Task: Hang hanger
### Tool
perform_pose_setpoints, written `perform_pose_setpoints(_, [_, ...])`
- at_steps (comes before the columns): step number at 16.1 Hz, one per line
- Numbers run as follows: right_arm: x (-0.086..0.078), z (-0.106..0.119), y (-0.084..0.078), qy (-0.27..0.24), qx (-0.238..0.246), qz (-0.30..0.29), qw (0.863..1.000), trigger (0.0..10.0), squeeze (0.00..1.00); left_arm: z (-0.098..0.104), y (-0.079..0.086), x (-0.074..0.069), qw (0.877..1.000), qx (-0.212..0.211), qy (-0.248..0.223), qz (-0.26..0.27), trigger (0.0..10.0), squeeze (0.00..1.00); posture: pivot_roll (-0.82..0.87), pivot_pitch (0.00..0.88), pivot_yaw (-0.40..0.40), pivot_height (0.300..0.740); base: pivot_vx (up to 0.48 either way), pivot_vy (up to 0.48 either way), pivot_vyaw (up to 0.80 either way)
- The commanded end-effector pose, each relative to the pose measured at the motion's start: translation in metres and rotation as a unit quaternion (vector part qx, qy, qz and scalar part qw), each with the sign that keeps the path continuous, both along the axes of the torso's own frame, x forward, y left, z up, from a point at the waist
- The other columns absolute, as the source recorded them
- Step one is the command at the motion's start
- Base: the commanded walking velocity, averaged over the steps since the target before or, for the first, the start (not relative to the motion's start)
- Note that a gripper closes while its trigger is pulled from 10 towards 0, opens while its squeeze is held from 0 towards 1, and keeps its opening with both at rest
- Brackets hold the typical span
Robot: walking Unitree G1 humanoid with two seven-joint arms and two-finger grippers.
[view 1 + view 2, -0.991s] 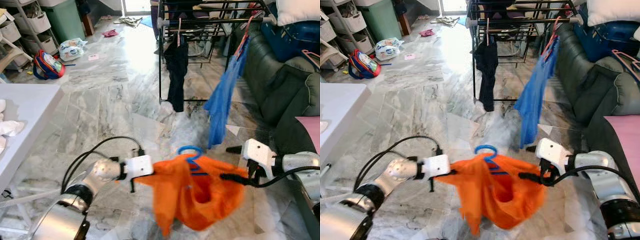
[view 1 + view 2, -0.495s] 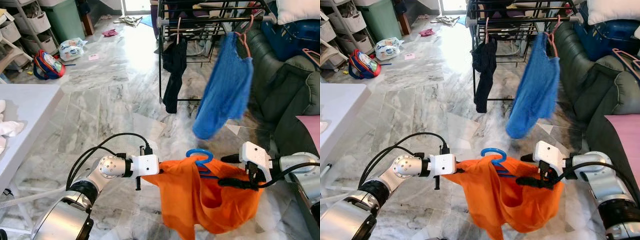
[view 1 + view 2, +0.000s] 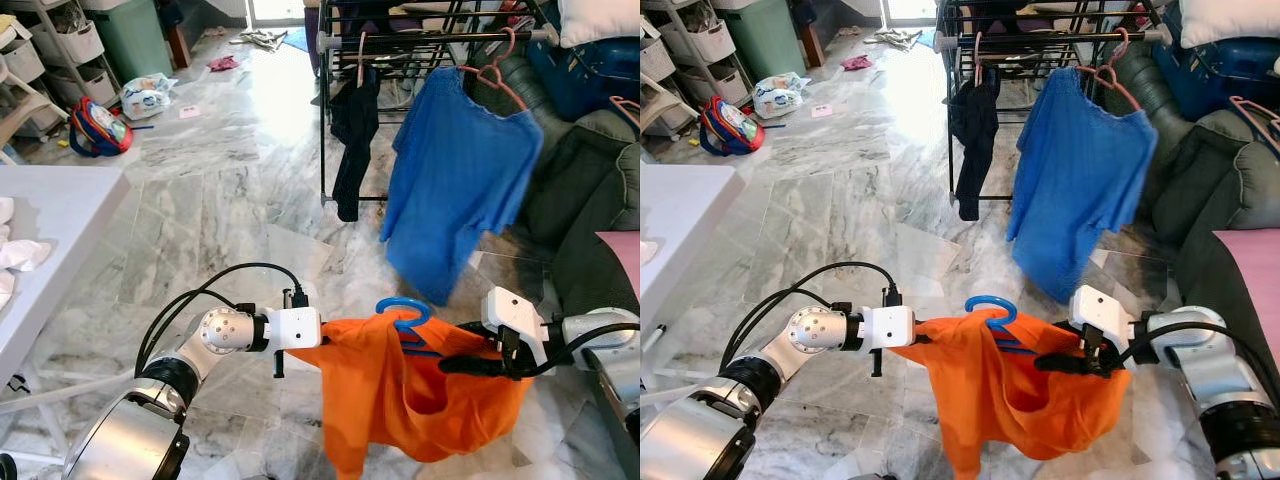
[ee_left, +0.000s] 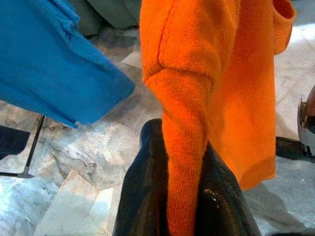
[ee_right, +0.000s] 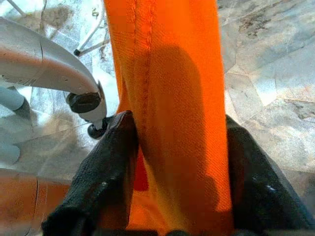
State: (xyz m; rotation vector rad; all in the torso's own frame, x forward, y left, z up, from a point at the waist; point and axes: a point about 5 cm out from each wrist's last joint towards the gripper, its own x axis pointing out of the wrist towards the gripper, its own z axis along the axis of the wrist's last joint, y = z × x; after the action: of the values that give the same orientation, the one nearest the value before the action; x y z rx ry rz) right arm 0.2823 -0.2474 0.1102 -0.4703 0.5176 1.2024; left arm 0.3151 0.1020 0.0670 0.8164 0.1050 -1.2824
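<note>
Left hand (image 3: 300,350) is pinching the left shoulder of the orange knit sweater (image 3: 400,400). In the left wrist view both black fingers (image 4: 142,196) are pressed onto a fold of the orange fabric.

Right hand (image 3: 462,366) is open around the sweater's other shoulder. In the right wrist view the orange cloth lies between the two open black fingers (image 5: 106,172).

The sweater sits on a blue plastic hanger (image 3: 404,320). Its hook sticks up between the two hands, nearer the right one. The sweater hangs slack below both hands, held in the air above the grey marble floor (image 3: 220,200).

Ahead of the hands, beyond the hook, is a black metal drying rack (image 3: 400,40). A blue T-shirt on a pink hanger (image 3: 455,190) hangs from the rack's rail, just ahead of the right hand and up. Its lower hem is close to the orange sweater, apart as far as I can tell. A black garment (image 3: 352,140) hangs from the same rail, further toward the left-hand side.

Right of the right hand is a dark green sofa (image 3: 580,190). Left of the left hand is a white tabletop (image 3: 60,220) with white cloth at its edge. Far ahead-left on the floor are a red and blue backpack (image 3: 97,127) and a white plastic bag (image 3: 147,97).
</note>
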Motion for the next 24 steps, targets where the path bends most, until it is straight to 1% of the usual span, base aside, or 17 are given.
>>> perform_pose_setpoints(1, [-0.001, 0.003, 0.001, 0.001, -0.002, 0.012, 1.0, 0.0, 0.0, 0.006, -0.002, 0.003, 1.0, -0.002, -0.011, -0.009, 10.0, 0.0, -0.08, 0.104, 0.061, 0.74, 0.0, 0.0, 0.0])
perform_pose_setpoints(3, [0.001, 0.008, 0.001, 0.0, 0.004, 0.02, 1.0, 0.0, 0.0, 0.004, -0.003, 0.002, 1.0, 0.0, -0.007, -0.01, 10.0, 0.0, -0.08, 0.102, 0.061, 0.74, 0.0, 0.0, 0.0])
perform_pose_setpoints(5, [0.0, 0.012, 0.003, 0.001, 0.012, 0.036, 0.999, 0.0, 0.0, 0.002, -0.003, 0.001, 1.0, 0.005, -0.006, -0.01, 10.0, 0.0, -0.08, 0.096, 0.059, 0.74, 0.0, 0.0, 0.0])
perform_pose_setpoints(8, [-0.002, 0.012, 0.001, 0.006, 0.015, 0.034, 0.999, 0.0, 0.0, 0.002, -0.002, 0.002, 1.0, 0.008, -0.006, -0.005, 10.0, 0.0, -0.08, 0.094, 0.057, 0.74, 0.0, 0.0, 0.0])
perform_pose_setpoints(11, [-0.004, 0.013, -0.001, 0.012, 0.025, 0.028, 0.999, 0.0, 0.0, 0.003, -0.002, 0.004, 1.0, 0.001, -0.008, 0.008, 10.0, 0.0, -0.08, 0.089, 0.058, 0.74, 0.0, 0.0, 0.0])
perform_pose_setpoints(13, [-0.009, 0.007, -0.001, 0.029, 0.024, 0.032, 0.999, 0.0, 0.0, 0.008, -0.004, 0.007, 1.0, -0.008, -0.015, 0.009, 10.0, 0.0, -0.08, 0.087, 0.059, 0.74, 0.0, 0.0, 0.0])
perform_pose_setpoints(16, [-0.011, 0.003, 0.0, 0.036, 0.025, 0.031, 0.999, 0.0, 0.0, 0.01, -0.006, 0.008, 1.0, -0.016, -0.018, 0.012, 10.0, 0.0, -0.08, 0.082, 0.066, 0.74, 0.0, 0.0, 0.0])
perform_pose_setpoints(19, [-0.015, -0.006, 0.005, 0.047, 0.042, 0.022, 0.998, 0.0, 0.0, 0.012, -0.011, 0.01, 0.999, -0.042, -0.012, 0.031, 10.0, 0.0, -0.08, 0.06, 0.08, 0.74, 0.0, 0.0, 0.0])
perform_pose_setpoints(20, [-0.018, -0.011, 0.009, 0.049, 0.054, 0.013, 0.997, 0.0, 0.0, 0.016, -0.014, 0.015, 0.995, -0.075, -0.011, 0.066, 10.0, 1.0, -0.07, 0.051, 0.081, 0.74, 0.0, 0.0, 0.0])
perform_pose_setpoints(21, [-0.02, -0.015, 0.012, 0.048, 0.068, 0.004, 0.997, 0.0, 0.0, 0.02, -0.014, 0.019, 0.991, -0.096, -0.023, 0.095, 10.0, 1.0, -0.08, 0.039, 0.084, 0.74, 0.0, 0.0, 0.0])
perform_pose_setpoints(24, [-0.022, -0.018, 0.018, 0.033, 0.092, -0.019, 0.995, 0.0, 0.0, 0.029, -0.009, 0.028, 0.977, -0.131, -0.059, 0.157, 10.0, 1.0, -0.08, 0.023, 0.082, 0.74, 0.0, 0.0, 0.0])
